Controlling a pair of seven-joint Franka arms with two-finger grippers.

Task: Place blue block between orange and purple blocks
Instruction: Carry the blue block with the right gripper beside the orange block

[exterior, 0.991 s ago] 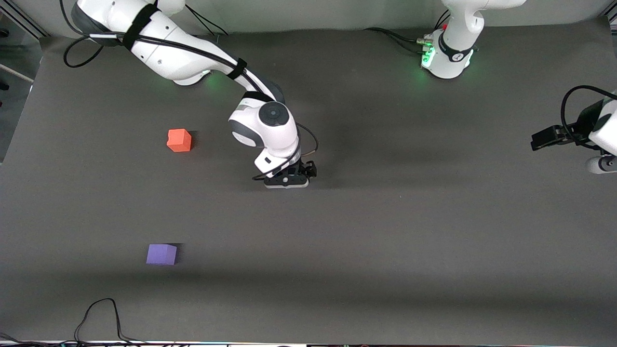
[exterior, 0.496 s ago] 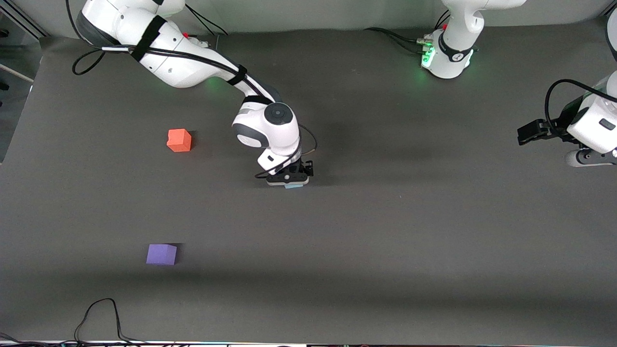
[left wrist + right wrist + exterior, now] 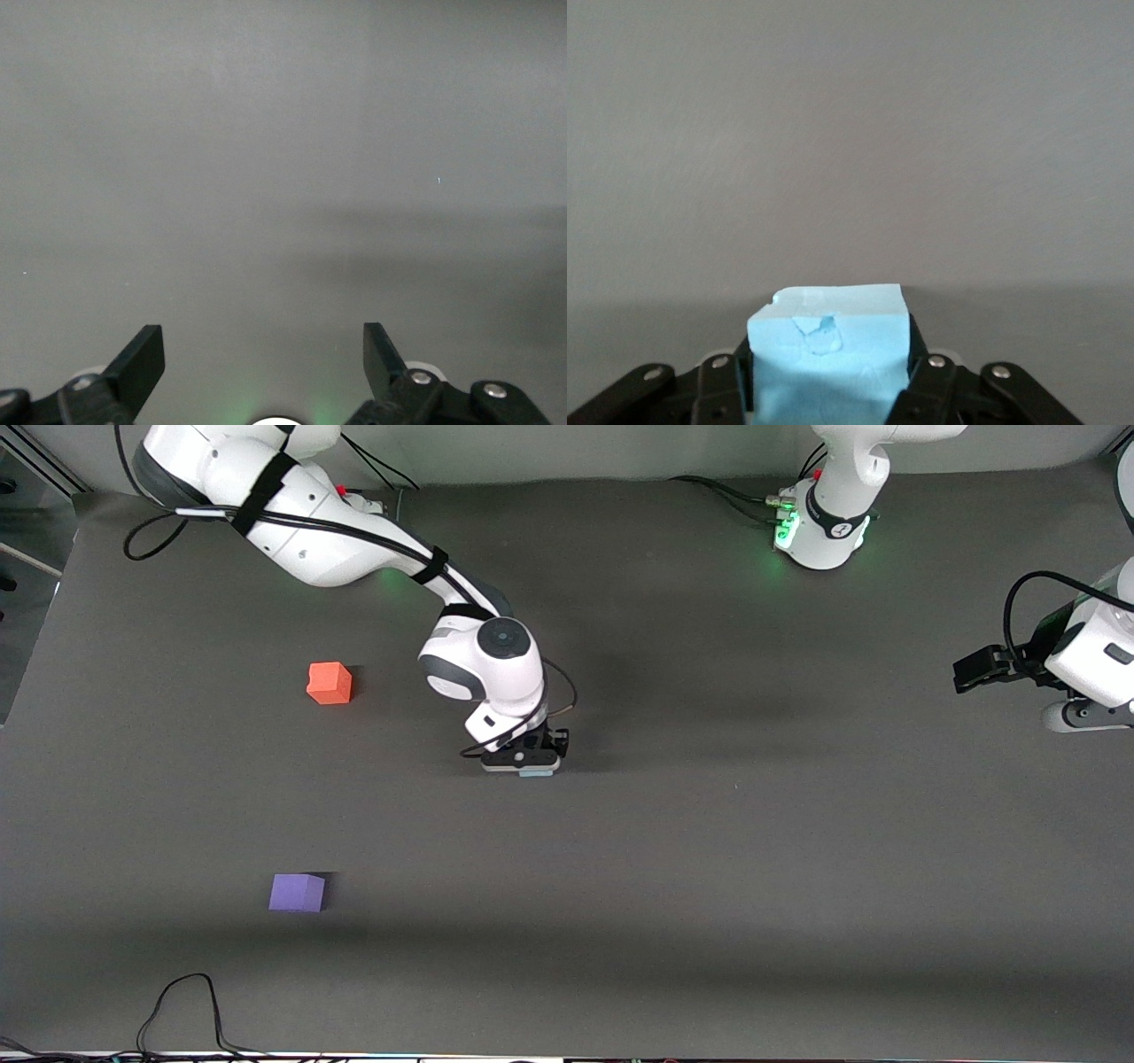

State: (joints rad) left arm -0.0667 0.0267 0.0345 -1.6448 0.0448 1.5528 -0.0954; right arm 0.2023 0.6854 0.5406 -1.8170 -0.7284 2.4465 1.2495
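My right gripper (image 3: 530,765) is low over the middle of the table, shut on the light blue block (image 3: 830,350). The block fills the gap between the black fingers (image 3: 926,376). From the front only a blue sliver (image 3: 536,774) shows under the hand. The orange block (image 3: 330,683) lies toward the right arm's end of the table. The purple block (image 3: 297,892) lies nearer the camera than the orange one, a wide stretch of mat between them. My left gripper (image 3: 263,354) hangs open and empty over bare mat at the left arm's end (image 3: 979,669), where that arm waits.
A black cable (image 3: 186,1001) loops on the mat near the front edge, nearer the camera than the purple block. The left arm's base (image 3: 824,522), lit green, stands at the back edge. The mat (image 3: 709,868) is dark grey.
My right gripper's fingers have shut on the blue block and the hand has shifted slightly. The left arm swung a little inward, then held still.
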